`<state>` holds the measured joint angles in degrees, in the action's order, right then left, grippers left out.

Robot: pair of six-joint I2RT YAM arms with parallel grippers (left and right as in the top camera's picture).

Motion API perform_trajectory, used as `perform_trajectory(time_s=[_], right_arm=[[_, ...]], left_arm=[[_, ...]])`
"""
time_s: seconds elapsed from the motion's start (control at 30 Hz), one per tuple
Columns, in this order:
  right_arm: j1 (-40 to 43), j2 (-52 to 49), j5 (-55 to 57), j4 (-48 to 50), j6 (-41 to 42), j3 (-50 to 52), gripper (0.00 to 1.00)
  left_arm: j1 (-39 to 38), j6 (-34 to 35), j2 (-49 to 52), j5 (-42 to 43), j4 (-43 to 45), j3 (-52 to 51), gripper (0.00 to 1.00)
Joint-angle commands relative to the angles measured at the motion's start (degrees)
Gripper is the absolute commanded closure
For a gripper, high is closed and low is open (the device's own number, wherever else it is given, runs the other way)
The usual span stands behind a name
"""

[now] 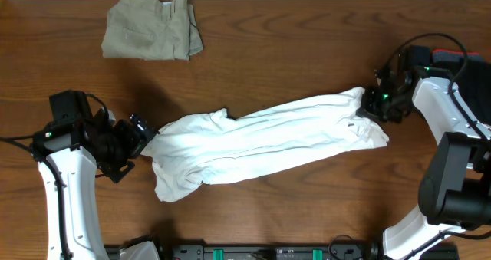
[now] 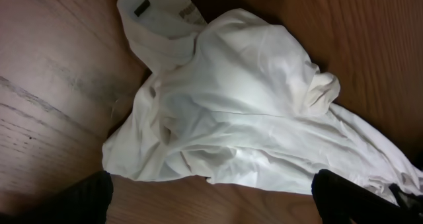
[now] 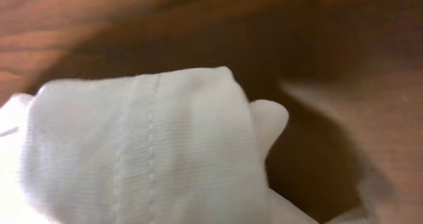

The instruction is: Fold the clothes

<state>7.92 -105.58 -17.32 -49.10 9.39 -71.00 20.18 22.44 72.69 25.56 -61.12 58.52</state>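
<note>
No legible text, brand, number or sign anywhere. Small dark neck label (image 2: pixel 141 10) inside collar of white T-shirt (image 2: pixel 238 105): too small to read.

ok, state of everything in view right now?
white T-shirt: unfolded, crumpled, stretched out long between the arms.
khaki trousers: folded, lying apart from the shirt.
right gripper: shut on one end of the shirt.
left gripper: open at the opposite end, holding nothing.

Wooden table (image 1: pixel 291 53) — white T-shirt (image 1: pixel 261 141) sprawled mid-table; khaki trousers (image 1: pixel 149 37) bunched well apart.
</note>
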Motion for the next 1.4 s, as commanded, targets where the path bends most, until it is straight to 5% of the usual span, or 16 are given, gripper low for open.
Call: perform_trajectory(time_s=[0.0,0.3,0.83,1.37], right_arm=[[-0.2,0.0,5.3,-1.5,-0.9,-0.7,0.99],[-6.0,0.0,7.4,-4.5,2.0,-0.7,0.99],[-25.7,0.0,17.6,-5.8,23.2,-0.7,0.99],[-31.5,0.0,19.9,-3.8,33.5,-0.7,0.97]], left_arm=[[-0.2,-0.8,-0.1,0.5,-0.2,-0.1,0.02],[-0.2,-0.8,-0.1,0.6,-0.2,-0.1,0.02],[-0.2,-0.9,-0.1,0.5,-0.4,-0.2,0.02],[-0.2,-0.9,-0.1,0.6,-1.0,-0.2,0.02]])
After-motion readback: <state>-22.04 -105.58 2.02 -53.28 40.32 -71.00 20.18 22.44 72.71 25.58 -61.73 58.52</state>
